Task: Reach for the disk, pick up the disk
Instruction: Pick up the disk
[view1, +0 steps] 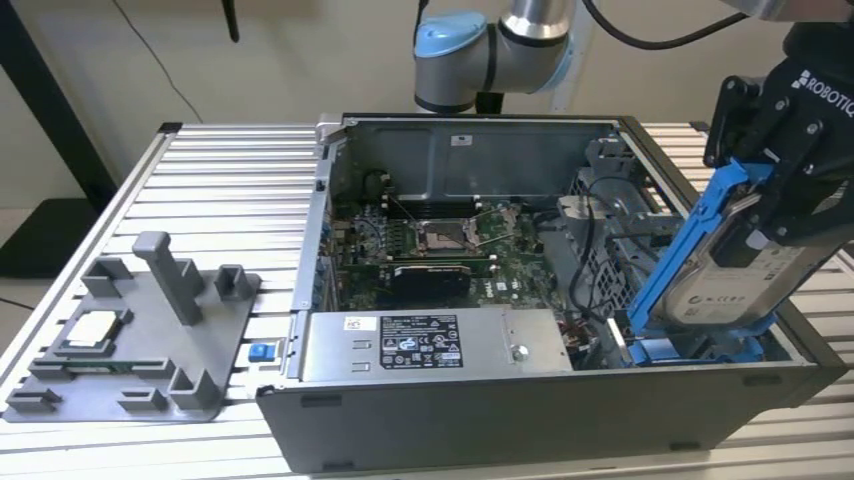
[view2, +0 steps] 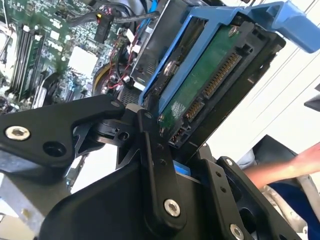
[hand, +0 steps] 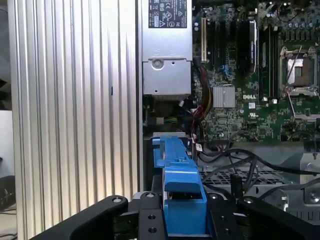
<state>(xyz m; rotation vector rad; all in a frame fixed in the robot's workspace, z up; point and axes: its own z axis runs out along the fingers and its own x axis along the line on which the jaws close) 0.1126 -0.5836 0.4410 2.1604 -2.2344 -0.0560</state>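
One disk, tilted just above the open computer case, clamped in the gripper; its blue frame may snag the bay.

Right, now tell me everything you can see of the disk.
The disk is a flat silver-grey metal drive with a white label, edged by a bright blue plastic frame. In the exterior view it stands tilted, nearly on edge, at the open computer case's corner toward that view's right, its lower end just above the case. The gripper is shut on its upper part. In the second wrist view its underside shows a green circuit board with connector pins. The first wrist view shows the blue frame's edge between the black fingers.
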